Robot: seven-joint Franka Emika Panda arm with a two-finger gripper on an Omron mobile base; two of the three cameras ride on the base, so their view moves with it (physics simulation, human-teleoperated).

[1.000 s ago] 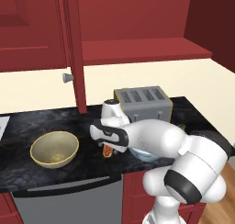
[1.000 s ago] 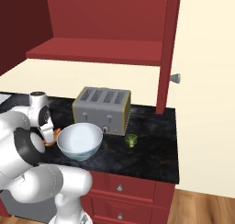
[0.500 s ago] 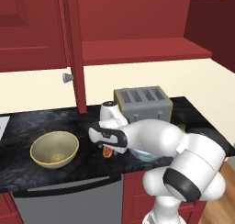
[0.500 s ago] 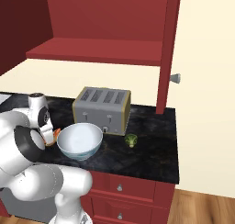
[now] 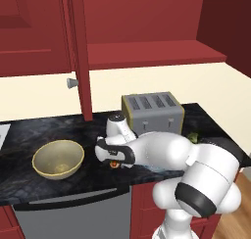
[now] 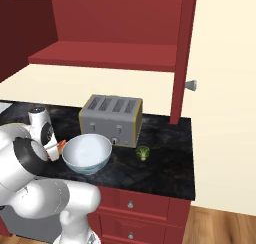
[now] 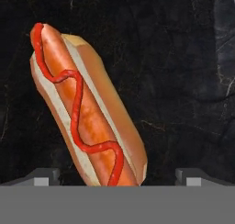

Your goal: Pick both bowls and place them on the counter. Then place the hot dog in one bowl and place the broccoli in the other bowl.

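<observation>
— Hand view first. What is your claw (image 7: 117, 175) doing?

— My two finger tips (image 7: 43, 176) stand far apart at the bottom, spread wide, grasping nothing. The hot dog (image 7: 85, 110) lies between them on the counter (image 7: 183, 81), closer to the left tip.

— Which way does it point?

— In that view its long axis runs from the upper left down to the lower middle, a little tilted off the line straight ahead of my hand. The near end sits right at my finger tips, the far end points away from me.

— How does it look?

— A reddish-orange sausage in a pale tan bun, with a wavy red line of sauce down its length.

— And from the base?

— In the left base view my claw (image 5: 114, 160) hangs low over the black worktop, the hot dog (image 5: 114, 164) a small orange spot under it. The olive-tan bowl (image 5: 58, 158) stands upright to its left, apart from it. In the right base view the hot dog (image 6: 61, 145) peeks out just beside the white bowl (image 6: 87, 153), which stands in front of the toaster (image 6: 111, 119). The broccoli (image 6: 143, 152) lies on the counter to the right of that bowl.
</observation>
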